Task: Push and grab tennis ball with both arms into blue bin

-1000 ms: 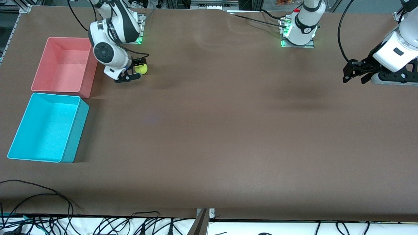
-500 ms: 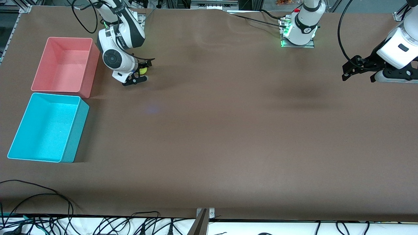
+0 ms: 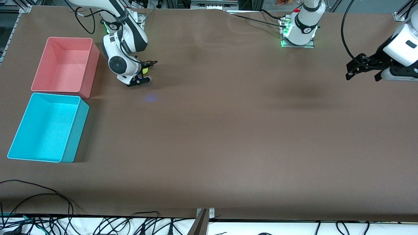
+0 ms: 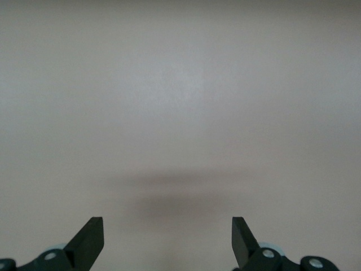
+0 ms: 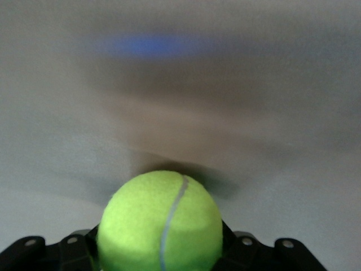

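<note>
The yellow-green tennis ball (image 3: 144, 70) is between the fingers of my right gripper (image 3: 144, 70), held down at the table near the right arm's base, beside the pink bin. In the right wrist view the ball (image 5: 161, 223) fills the space between the jaws, seam showing. The blue bin (image 3: 49, 127) sits open and empty at the right arm's end of the table, nearer the front camera than the pink bin. My left gripper (image 3: 364, 67) is open and empty, up over the left arm's end of the table; the left wrist view (image 4: 167, 240) shows only bare brown table.
A pink bin (image 3: 65, 63) stands empty next to the blue bin, farther from the front camera. Brown table surface (image 3: 228, 130) stretches between the arms. Cables (image 3: 98, 225) lie along the front edge.
My right gripper has lowered and closed on the ball and shifted a little away from the pink bin. My left gripper has drawn slightly toward the left arm's end of the table and up.
</note>
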Tool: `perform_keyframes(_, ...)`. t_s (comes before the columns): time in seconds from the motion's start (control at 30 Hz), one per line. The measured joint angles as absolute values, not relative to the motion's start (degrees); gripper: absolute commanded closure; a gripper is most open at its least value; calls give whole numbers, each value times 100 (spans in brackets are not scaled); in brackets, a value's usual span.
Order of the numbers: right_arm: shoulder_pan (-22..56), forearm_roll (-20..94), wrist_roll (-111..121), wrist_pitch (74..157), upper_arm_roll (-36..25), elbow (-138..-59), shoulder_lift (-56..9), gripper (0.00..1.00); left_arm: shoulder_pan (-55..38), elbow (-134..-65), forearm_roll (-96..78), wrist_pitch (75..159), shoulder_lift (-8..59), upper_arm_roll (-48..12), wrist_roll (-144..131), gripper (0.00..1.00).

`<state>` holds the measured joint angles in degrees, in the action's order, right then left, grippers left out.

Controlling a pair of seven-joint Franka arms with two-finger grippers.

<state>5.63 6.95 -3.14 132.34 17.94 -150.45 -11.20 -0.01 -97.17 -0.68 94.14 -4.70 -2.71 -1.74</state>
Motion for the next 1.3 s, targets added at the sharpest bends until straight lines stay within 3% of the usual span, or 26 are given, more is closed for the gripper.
perform_keyframes(0.27, 562, 695, -313, 12867, 1793, -14519, -1071, 62, -1, -9241, -69, 9414, -174, -271, -183, 0)
perform_keyframes(0.6, 551, 614, -312, 12495, 1625, -13509, -1042, 61, -26, -9153, -72, 9415, 51, -290, -183, 0)
perform_keyframes(0.97, 462, -355, 246, 10241, 692, -11413, -1089, 61, -50, -9078, -72, 9415, 146, -299, -183, 0)
perform_keyframes(1.3, 125, -537, 1935, 10121, -195, -10497, -1634, 61, -69, -9054, -72, 9415, 146, -314, -183, 0)
